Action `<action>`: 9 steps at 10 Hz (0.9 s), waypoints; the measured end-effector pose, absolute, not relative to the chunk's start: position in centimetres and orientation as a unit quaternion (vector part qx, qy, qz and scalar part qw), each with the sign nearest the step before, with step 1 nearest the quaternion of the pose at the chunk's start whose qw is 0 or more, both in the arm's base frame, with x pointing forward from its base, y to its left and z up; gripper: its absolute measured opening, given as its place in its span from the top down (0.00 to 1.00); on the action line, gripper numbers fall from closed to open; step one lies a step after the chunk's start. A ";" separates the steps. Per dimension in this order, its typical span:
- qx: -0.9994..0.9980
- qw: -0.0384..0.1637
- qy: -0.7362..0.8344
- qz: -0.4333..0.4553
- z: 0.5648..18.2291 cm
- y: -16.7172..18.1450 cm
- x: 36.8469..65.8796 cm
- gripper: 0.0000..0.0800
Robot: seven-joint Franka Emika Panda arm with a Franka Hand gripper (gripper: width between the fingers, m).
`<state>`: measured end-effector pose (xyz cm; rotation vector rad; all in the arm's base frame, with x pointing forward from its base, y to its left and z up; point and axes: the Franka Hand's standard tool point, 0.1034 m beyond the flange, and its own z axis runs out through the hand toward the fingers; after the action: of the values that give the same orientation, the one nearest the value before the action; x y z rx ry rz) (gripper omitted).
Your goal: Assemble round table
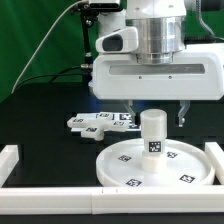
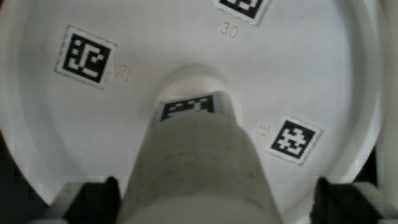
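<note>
While the disc lies flat, the cylindrical leg stands upright.

The arm is glossy white with a silver-grey wrist collar, a broad white boxy housing — a small white camera pod with a dark lens alongside — and short grey jaws.

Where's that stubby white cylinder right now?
The leg stands upright at the middle of the round disc, low in the exterior view's centre, between the gripper's open fingers.
</note>
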<state>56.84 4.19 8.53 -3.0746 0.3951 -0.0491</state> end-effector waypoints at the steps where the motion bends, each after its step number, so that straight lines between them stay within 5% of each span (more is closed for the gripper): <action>1: -0.988 0.021 0.154 -0.015 8.5 4.1 56.8 0.49; 9: -0.814 0.041 0.579 -0.011 8.3 3.6 56.5 0.49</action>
<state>56.52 3.65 8.30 -2.4941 1.7728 -0.0346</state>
